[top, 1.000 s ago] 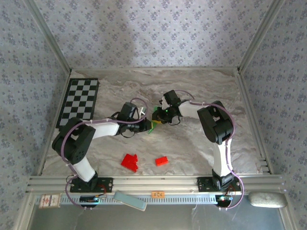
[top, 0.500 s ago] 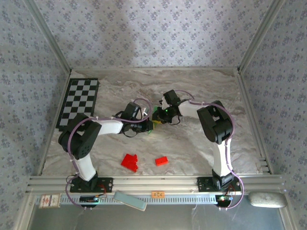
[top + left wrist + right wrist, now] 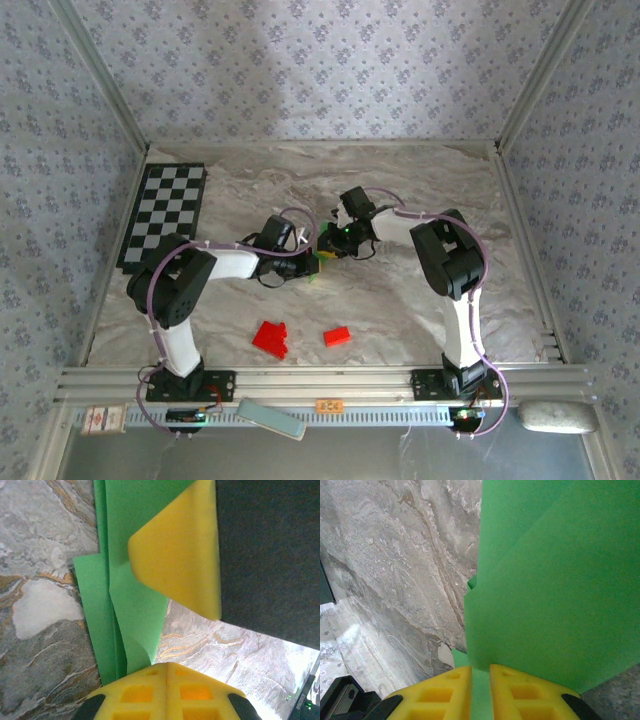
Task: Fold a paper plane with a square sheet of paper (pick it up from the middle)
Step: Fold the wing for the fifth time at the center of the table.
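Now, two grippers crowd one green fold

Right at mid-table, the square sheet of paper [image 3: 530,580] is already creased into overlapping layers. It is not a finished dart by the look of it. The right gripper [image 3: 480,674] has its yellow jaws parted around the sheet's edge, and green shows in the slit between them. A grip there would likely be an anchor so a crease can be set.

The left gripper [image 3: 167,666] faces it from the other side, jaws pressed fully together at the paper's lower edge. Whether it pinches a layer or merely presses, I can't tell. Tight quarters — the two grippers sit just beside each other.

Further out on the marble table [image 3: 420,190], the red blocks [image 3: 270,338] lie toward the front and the checkered board [image 3: 165,215] far left — both well apart from the action.
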Controlling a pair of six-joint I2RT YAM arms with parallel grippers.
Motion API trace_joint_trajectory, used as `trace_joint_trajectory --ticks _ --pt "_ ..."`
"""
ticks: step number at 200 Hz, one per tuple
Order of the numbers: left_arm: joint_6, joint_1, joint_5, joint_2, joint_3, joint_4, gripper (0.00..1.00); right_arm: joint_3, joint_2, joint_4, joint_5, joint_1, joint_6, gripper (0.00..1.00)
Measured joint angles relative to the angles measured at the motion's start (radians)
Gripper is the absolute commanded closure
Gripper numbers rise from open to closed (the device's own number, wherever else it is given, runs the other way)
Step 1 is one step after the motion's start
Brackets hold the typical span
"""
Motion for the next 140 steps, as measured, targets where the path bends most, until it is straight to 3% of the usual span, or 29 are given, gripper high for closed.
trace_joint_trajectory --ticks 140 --pt "0.059 -0.037 -0.072 -0.047 -0.051 -0.043 1.00 0.026 0.013 -0.054 -0.004 0.009 0.001 0.83"
